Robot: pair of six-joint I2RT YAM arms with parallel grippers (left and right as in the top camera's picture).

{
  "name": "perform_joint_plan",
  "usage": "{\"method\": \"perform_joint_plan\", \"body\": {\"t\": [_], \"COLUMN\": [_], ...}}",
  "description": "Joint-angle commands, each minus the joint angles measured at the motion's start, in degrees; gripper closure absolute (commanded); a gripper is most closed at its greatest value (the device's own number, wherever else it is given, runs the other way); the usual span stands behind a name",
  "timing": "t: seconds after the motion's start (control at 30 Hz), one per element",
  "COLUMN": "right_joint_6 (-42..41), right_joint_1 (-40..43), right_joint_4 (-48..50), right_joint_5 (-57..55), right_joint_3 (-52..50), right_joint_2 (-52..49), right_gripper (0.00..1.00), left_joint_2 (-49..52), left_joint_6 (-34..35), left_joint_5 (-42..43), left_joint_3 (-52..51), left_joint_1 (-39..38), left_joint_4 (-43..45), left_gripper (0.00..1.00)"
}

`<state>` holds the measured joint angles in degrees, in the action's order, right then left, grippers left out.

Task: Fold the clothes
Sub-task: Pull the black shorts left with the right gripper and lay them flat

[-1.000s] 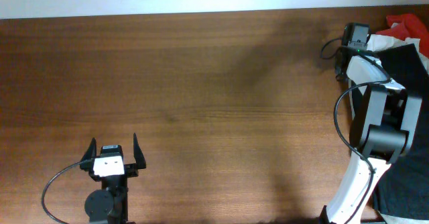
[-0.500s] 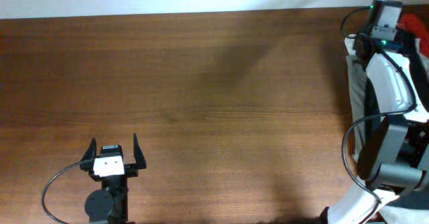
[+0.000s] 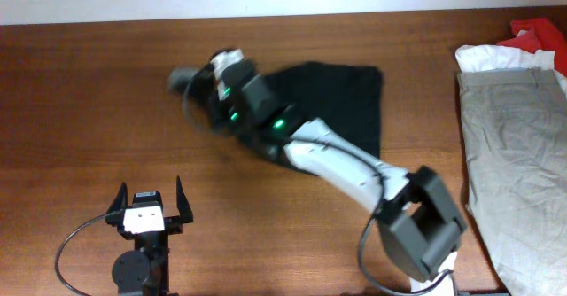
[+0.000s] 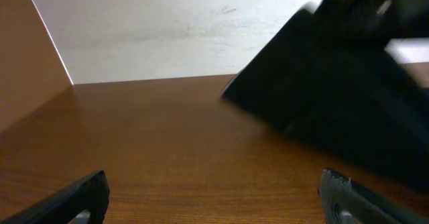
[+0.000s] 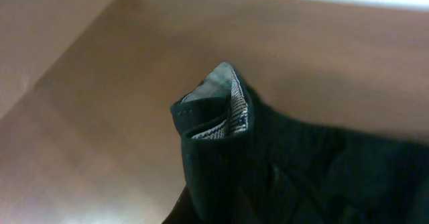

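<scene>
Top center, right gripper (image 3: 195, 79) is clamped on the black garment (image 3: 341, 101), probably to spread it flat for folding; left gripper (image 3: 149, 195) sits lower left, fingers apart.

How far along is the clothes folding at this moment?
Early. Nothing looks folded yet. In hand: the right hand appears to grip a corner of the black garment, which is being swung unfolded through the air over the table. The left hand sits open and idle. Left: folding that garment, then the grey trousers, white cloth and red cloth piled at the right edge.
</scene>
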<state>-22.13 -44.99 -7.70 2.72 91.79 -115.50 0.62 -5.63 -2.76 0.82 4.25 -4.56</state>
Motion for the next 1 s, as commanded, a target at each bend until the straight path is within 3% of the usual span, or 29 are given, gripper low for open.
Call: {"method": "perform_joint_plan", "body": {"t": [0.0,0.07,0.1,0.13,0.2,0.33,0.43,0.47,0.53,0.63,0.73,0.9,0.97], "right_joint_6": [-3.28,-3.26,-3.26,-3.26,-0.76,5.84,5.84,6.6,8.85,8.87,12.07,12.57,12.74], "right_joint_1": [-4.7,-6.05,-6.03,-5.99,-5.53,-2.54,6.19,9.79,18.91,30.03,37.81,39.71,39.6], "right_joint_4": [0.92,1.55,1.73,2.1,3.85,0.48,-10.4,-15.39,-29.7,-41.57,-46.82,-45.86,-44.92], "right_joint_5": [-2.89,-6.19,-6.19,-6.21,-6.23,-6.91,-8.76,-8.79,-9.03,-8.52,2.4,7.19,7.23], "right_joint_3": [1.25,1.22,1.25,1.25,1.25,3.48,6.05,6.05,6.03,5.88,4.9,-0.17,-2.16], "right_joint_2": [-0.15,-0.15,-0.15,-0.15,-0.13,2.08,5.14,5.6,5.53,4.98,2.43,-1.84,-3.13], "right_gripper": [0.96,0.91,0.83,0.66,0.53,0.42,0.37,0.31,0.0,0.01,0.01,0.0,0.04], "left_joint_2": [-0.26,-0.26,-0.26,-0.26,-0.26,-0.26,-0.26,-0.26,-0.26,-0.26,-0.26,-0.26,-0.26], "left_joint_6": [-0.94,-0.94,-0.94,-0.94,-0.94,-0.94,-0.94,-0.94,-0.94,-0.94,-0.94,-0.94,-0.94], "left_joint_5": [0.46,0.46,0.46,0.46,0.46,0.46,0.46,0.46,0.46,0.46,0.46,0.46,0.46], "left_joint_3": [-0.31,-0.31,-0.31,-0.31,-0.31,-0.31,-0.31,-0.31,-0.31,-0.31,-0.31,-0.31,-0.31], "left_joint_1": [-0.2,-0.2,-0.2,-0.17,-0.2,-0.2,-0.2,-0.2,-0.2,-0.2,-0.2,-0.2,-0.2], "left_joint_4": [-0.04,-0.04,-0.04,-0.04,-0.04,-0.04,-0.04,-0.04,-0.04,-0.04,-0.04,-0.04,-0.04], "left_gripper": [0.01,0.01,0.01,0.01,0.01,0.01,0.01,0.01,0.01,0.01,0.01,0.01,0.01]}}
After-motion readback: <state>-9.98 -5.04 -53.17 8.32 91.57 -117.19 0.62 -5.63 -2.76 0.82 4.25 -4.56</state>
